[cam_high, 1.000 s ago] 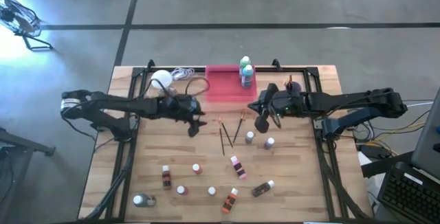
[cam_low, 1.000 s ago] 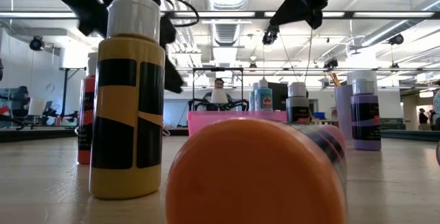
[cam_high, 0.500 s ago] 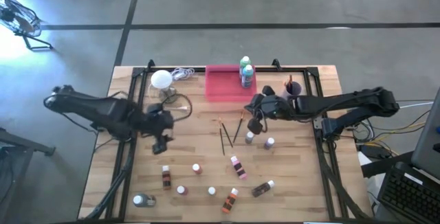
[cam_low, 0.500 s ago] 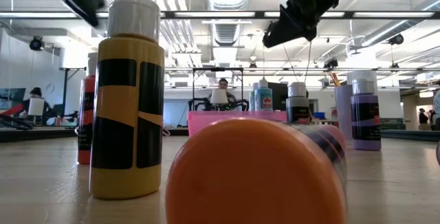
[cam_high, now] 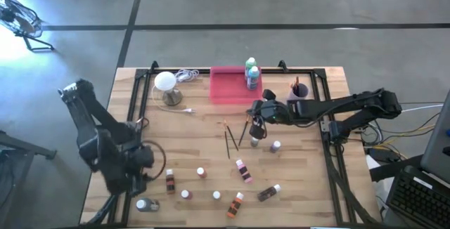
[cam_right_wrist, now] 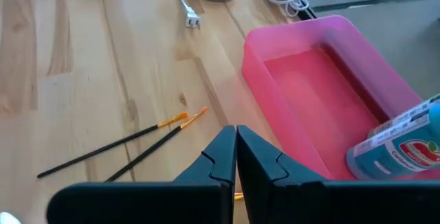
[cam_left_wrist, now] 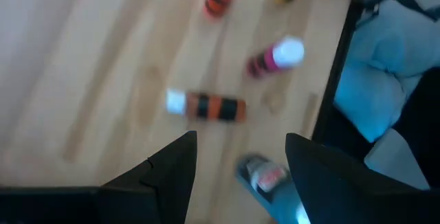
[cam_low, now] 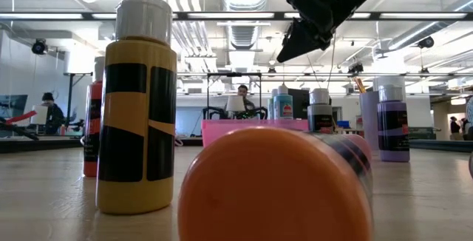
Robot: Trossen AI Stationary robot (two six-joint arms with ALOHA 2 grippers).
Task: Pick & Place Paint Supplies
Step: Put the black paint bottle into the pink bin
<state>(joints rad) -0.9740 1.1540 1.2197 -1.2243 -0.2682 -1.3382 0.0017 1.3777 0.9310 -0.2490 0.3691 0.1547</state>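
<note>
The left hand (cam_high: 133, 180) is open at the table's (cam_high: 295, 201) 8 o'clock, near little bottles (cam_high: 200, 173). It is well above them. The right hand (cam_high: 254, 127) is closed, empty, above the paintbrushes (cam_high: 230, 141) in the middle.

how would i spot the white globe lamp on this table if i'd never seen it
Start at the pink tray on the table's far edge in the high view. Just left of it, by the far left corner, stands the white globe lamp, a round white ball on a small base. Unlike the capped bottles and thin brushes scattered across the wood, it trails a white cord coiled beside it.
</note>
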